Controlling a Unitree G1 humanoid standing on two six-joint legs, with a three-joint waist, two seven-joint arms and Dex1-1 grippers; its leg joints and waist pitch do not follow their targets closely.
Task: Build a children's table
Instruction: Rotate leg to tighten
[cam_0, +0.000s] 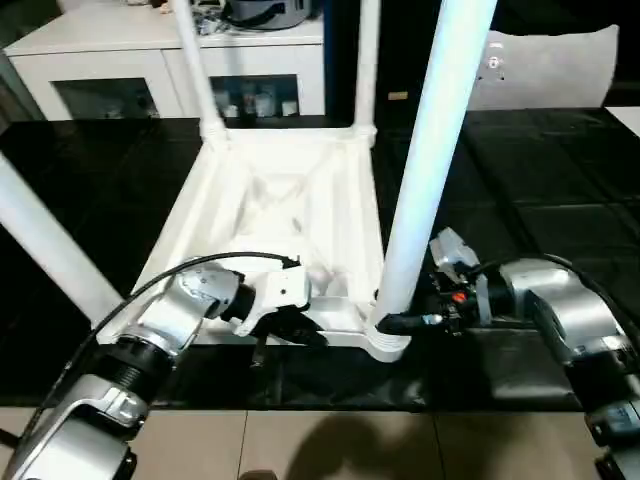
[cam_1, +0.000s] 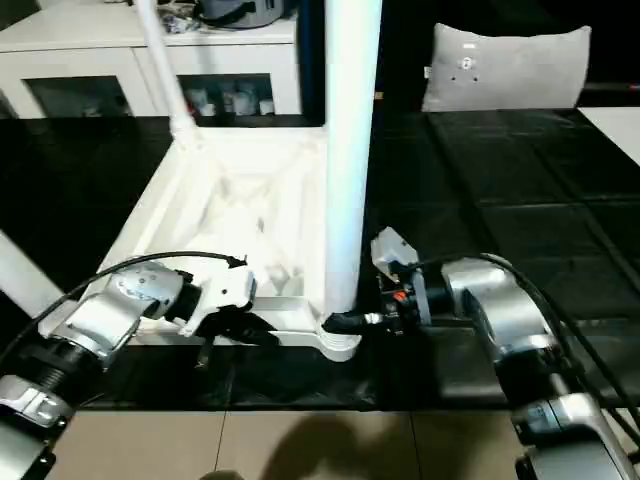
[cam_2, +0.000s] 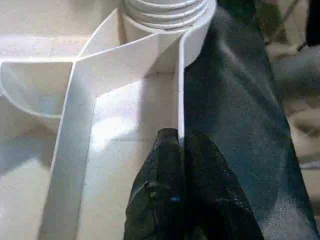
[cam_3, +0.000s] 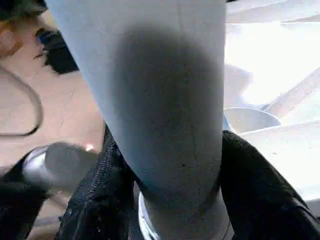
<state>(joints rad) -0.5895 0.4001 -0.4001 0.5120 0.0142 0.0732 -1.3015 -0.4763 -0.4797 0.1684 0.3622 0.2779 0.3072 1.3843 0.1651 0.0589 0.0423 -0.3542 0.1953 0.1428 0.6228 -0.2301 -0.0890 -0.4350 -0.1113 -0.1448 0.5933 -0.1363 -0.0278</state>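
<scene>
While four legs (cam_0: 436, 160) stand socketed, left gripper (cam_2: 181, 150) pinches tabletop (cam_0: 290, 200) rim (right gripper (cam_3: 170, 200) clasps one).

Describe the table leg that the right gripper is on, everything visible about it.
The leg is a long white tube of smooth plastic, standing nearly upright and leaning slightly. Its ridged foot sits in the near corner socket of the upturned tabletop. The right gripper has a black finger on each side of it just above the socket.
</scene>
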